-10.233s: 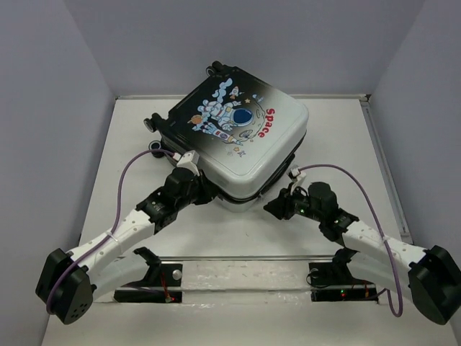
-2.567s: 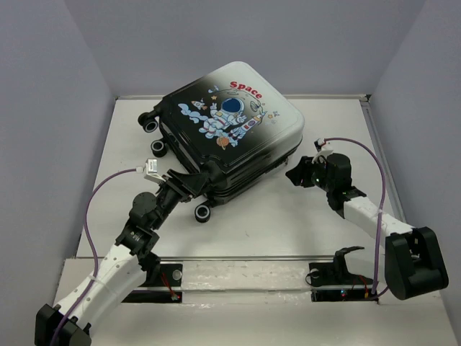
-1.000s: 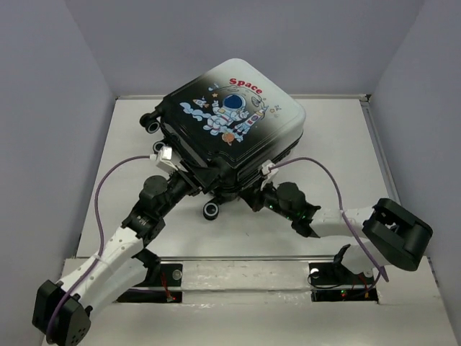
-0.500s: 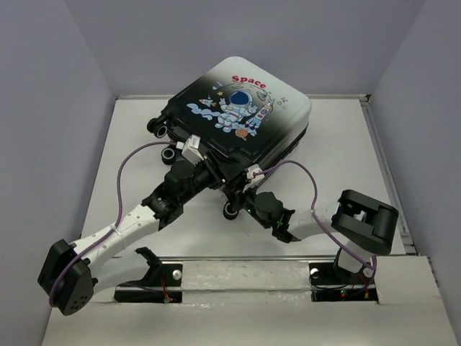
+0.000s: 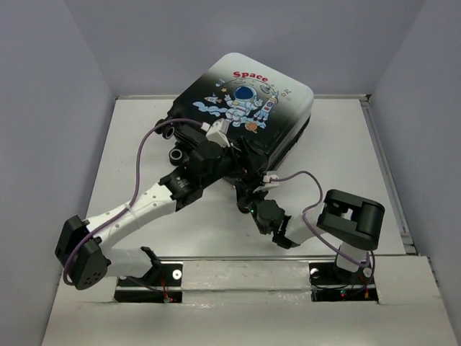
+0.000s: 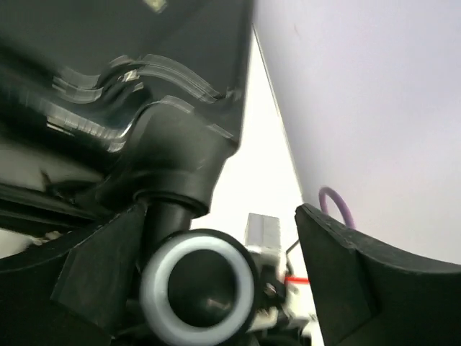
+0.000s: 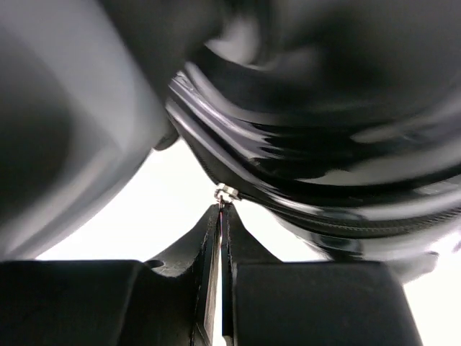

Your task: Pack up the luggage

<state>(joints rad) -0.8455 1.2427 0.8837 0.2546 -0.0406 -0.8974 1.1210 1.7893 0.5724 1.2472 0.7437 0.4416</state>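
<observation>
1. Luggage [image 5: 248,108]: lying at 12 o'clock on the table [image 5: 353,151], shell halves together, astronaut side up and slanted, near edge raised off the surface; red "Space" print toward the 12 o'clock end.
2. Black on the 9 o'clock side of the shell, fading to silver-white toward 3 o'clock.
3. Two black wheels [image 5: 168,133] sticking out at the case's 9 o'clock corner.
4. Left arm: stretched from 7 o'clock up to the case's near-left edge, with a purple cable [image 5: 144,148] looping beside it.
5. Left gripper [image 6: 205,241]: spread wide, with a white-ringed wheel [image 6: 198,288] and its black stem between the fingers [image 6: 346,288]. Wheel close to the finger at 9 o'clock in the wrist view, with a clear gap to the one at 3 o'clock. Cannot tell whether touching.
6. Right arm: folded low at 5 o'clock, wrist pushed in under the raised near edge of the case at its 6 o'clock.
7. Right gripper [image 7: 220,223]: pressed together, only a hairline seam between the pads, nipping a small metal zipper pull [image 7: 225,192] at the very tips.
8. Zipper track [image 7: 338,229] running along the glossy black shell just above those tips, curving off toward 3 o'clock in the wrist view; anything nearer the lens blurred.
</observation>
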